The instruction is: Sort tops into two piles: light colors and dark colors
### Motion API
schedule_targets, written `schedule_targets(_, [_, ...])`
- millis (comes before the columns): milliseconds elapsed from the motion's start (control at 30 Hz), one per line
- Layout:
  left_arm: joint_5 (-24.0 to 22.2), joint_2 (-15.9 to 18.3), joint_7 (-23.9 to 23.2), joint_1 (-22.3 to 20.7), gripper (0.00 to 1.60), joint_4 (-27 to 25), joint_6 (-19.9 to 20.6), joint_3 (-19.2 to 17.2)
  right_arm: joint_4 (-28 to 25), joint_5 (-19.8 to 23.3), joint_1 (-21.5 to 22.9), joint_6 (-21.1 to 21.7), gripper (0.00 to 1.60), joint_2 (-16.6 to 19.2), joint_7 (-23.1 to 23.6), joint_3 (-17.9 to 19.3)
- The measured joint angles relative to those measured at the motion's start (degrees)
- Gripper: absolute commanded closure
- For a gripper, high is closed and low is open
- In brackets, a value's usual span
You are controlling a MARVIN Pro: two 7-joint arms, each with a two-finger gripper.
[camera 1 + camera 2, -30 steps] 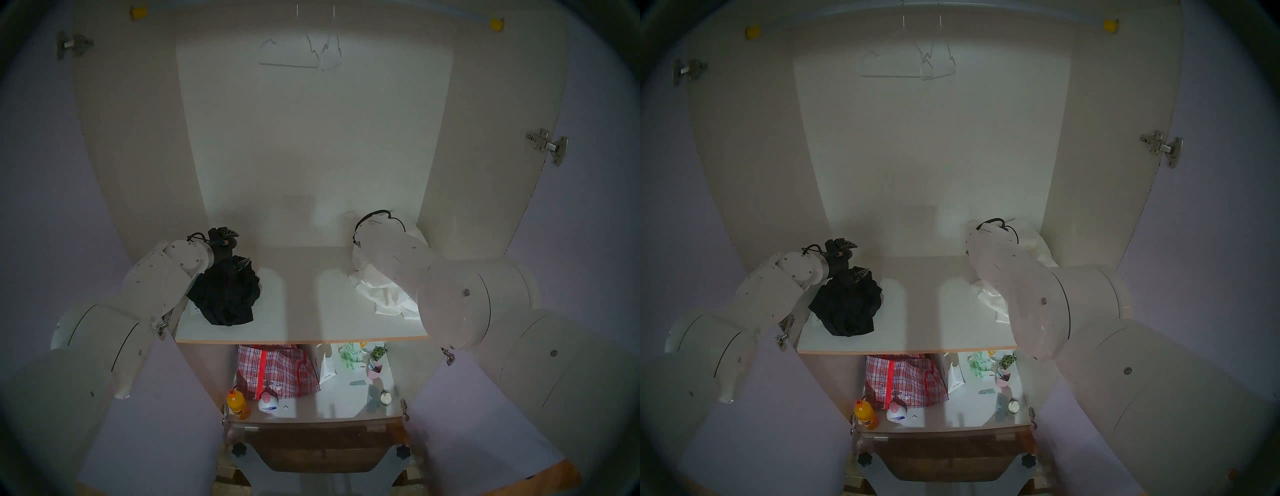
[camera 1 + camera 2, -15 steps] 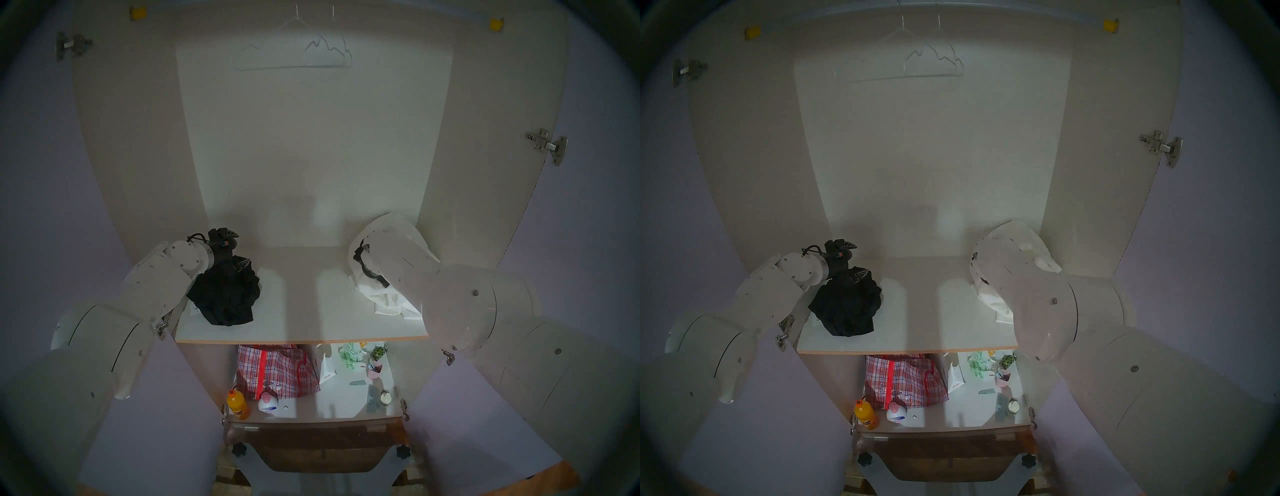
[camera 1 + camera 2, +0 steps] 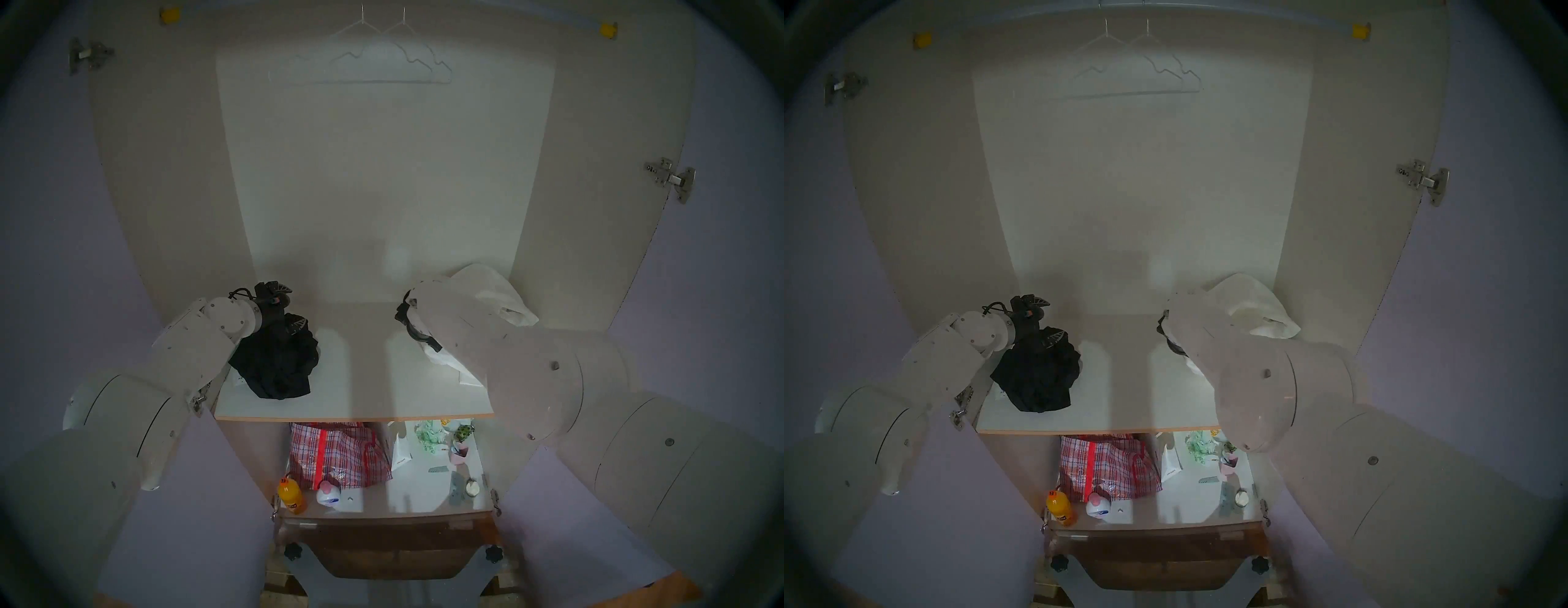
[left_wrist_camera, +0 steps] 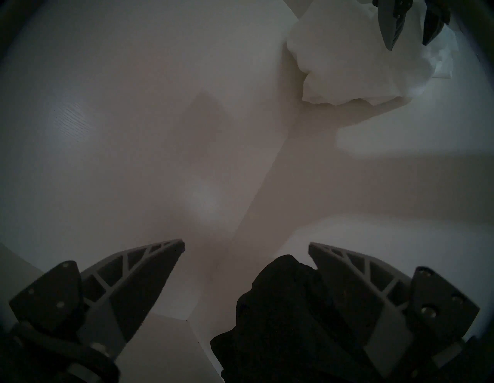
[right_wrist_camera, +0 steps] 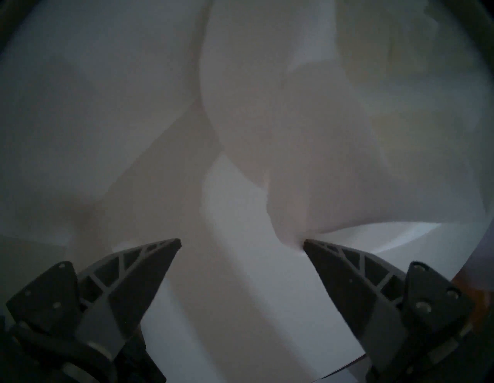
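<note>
At left of the surface (image 3: 365,382) the black top (image 3: 275,365) lay under the left gripper (image 4: 246,246), jaws wide and empty, while at right the right gripper (image 5: 240,243) gaped beside the white tops (image 3: 492,293); sorting seemed nearly finished, retreat likely next.

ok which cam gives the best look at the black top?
Head stereo left: the whole black top shows, bunched on the shelf at its left end, beside the open left tool. Head stereo right gives nearly the same picture. Left wrist catches only a dark fold by one finger. Right wrist shows only white cloth.
</note>
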Motion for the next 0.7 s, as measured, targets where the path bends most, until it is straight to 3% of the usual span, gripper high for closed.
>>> schedule_targets(267, [0.00,0.00,0.30,0.20,0.00,0.22,0.00,0.01,-0.24,-5.92,0.18,-1.35,0.00,-0.95,0.10,-8.52])
schedule_targets(700, [0.02,-0.04,0.82,0.51,0.00,0.48,0.00,0.01,-1.97,-10.35,0.95,-4.99,0.00,0.00,0.55,-21.13])
